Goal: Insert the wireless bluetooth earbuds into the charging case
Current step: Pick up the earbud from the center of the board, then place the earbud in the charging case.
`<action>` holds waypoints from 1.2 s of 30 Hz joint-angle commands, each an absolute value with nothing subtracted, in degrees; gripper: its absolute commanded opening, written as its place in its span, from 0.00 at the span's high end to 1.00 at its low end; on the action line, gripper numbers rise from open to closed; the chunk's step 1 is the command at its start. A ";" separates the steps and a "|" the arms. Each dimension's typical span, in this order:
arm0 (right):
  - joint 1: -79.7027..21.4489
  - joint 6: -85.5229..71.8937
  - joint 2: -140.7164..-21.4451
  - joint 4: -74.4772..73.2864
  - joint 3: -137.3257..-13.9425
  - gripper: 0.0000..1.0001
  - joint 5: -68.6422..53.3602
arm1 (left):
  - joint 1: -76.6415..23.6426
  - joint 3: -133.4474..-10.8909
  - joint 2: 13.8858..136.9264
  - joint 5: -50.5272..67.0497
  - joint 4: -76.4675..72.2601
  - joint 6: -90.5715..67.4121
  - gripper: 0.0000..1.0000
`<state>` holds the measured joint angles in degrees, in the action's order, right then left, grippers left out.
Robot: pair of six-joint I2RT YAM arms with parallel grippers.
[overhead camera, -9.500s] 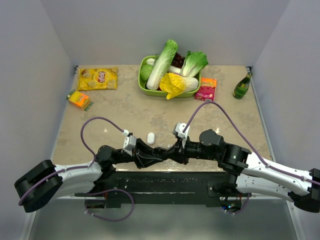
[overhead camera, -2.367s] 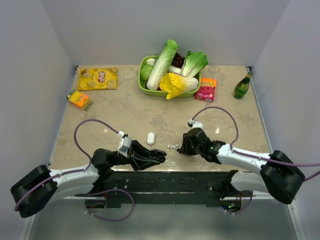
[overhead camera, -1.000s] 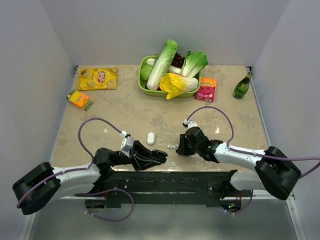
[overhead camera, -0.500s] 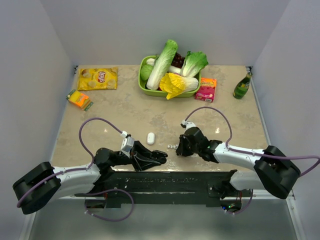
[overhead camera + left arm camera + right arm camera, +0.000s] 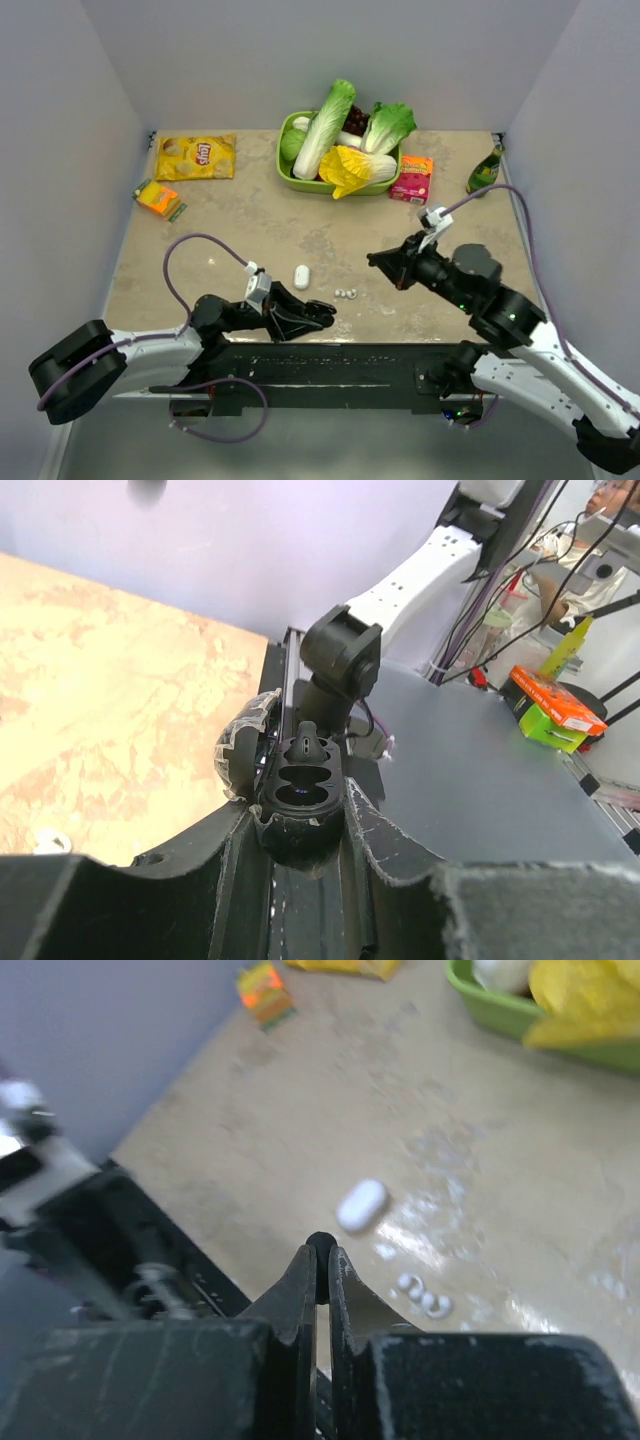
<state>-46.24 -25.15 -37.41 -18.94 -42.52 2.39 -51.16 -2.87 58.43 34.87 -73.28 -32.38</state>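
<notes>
Holding the open charging case [image 5: 299, 785] is the left gripper [image 5: 316, 315], fingers [image 5: 385, 832] clamped on its two sides, two dark wells facing the wrist camera, blue light inside. Can't tell if a well is already filled. Case sits at the near edge of the table [image 5: 250, 230], by the black rail [image 5: 330, 356]. Right gripper [image 5: 318, 1258] is pressed together with nothing between the tips. It hangs above the table, well apart from the case, off to its right

Handling guess: case is light, hard and glossy, so it can twist or slip if pushed off-centre. Side grip looks right. An earbud is tiny, smooth and rounded, and likely squirts out of a tip pinch if it bumps the well rim. Line it up with the well, seat gently

Room: bare table between the arms and the green tub [image 5: 283, 168]. Near the case lie a white pebble-shaped thing [image 5: 301, 277] and small white beads [image 5: 346, 294], so route above them. A bud dropped here could roll off the edge
</notes>
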 commanded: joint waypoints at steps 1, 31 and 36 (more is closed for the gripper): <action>-46.49 -13.90 -37.00 -24.26 -52.45 1.00 -15.66 | -51.50 -1.21 61.61 35.77 -87.53 -32.52 1.00; -61.52 -6.86 -47.98 -23.99 -55.90 1.00 -23.21 | -51.94 -17.93 69.78 47.55 -77.70 -29.88 1.00; -61.88 -7.38 -48.69 -24.08 -56.07 1.00 -18.99 | -52.03 -17.67 69.26 47.37 -77.17 -29.44 1.00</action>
<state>-61.52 -7.49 -48.51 -26.09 -55.00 -23.33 -51.53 -15.92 69.65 46.72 -73.63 -31.81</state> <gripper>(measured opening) 0.033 0.347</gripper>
